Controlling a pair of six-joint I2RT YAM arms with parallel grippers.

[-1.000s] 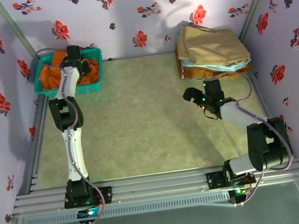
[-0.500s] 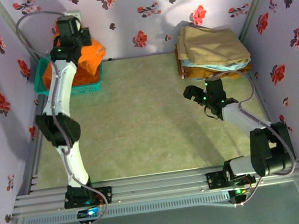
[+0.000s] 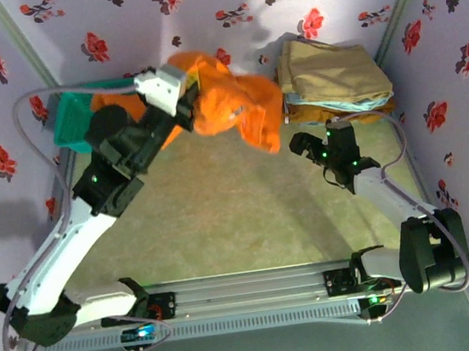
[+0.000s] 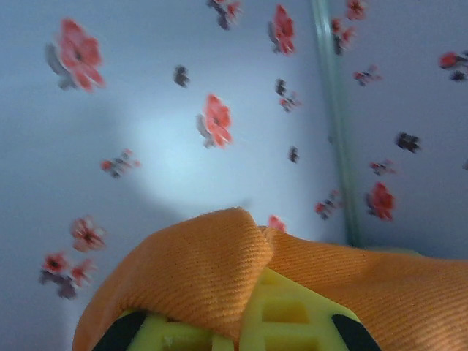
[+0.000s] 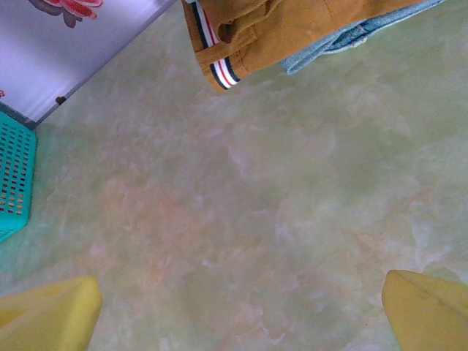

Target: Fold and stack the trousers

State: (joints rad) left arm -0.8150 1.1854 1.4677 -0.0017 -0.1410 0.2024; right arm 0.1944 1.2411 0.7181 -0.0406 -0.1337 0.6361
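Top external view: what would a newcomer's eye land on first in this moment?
The bright orange trousers, bunched and held up over the far middle of the table by the shut left fingers. Next, the folded stack at the far right, with the right fingers open near it.

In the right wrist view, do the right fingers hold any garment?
No, the right fingers stand wide apart above the bare green table, with nothing between them.
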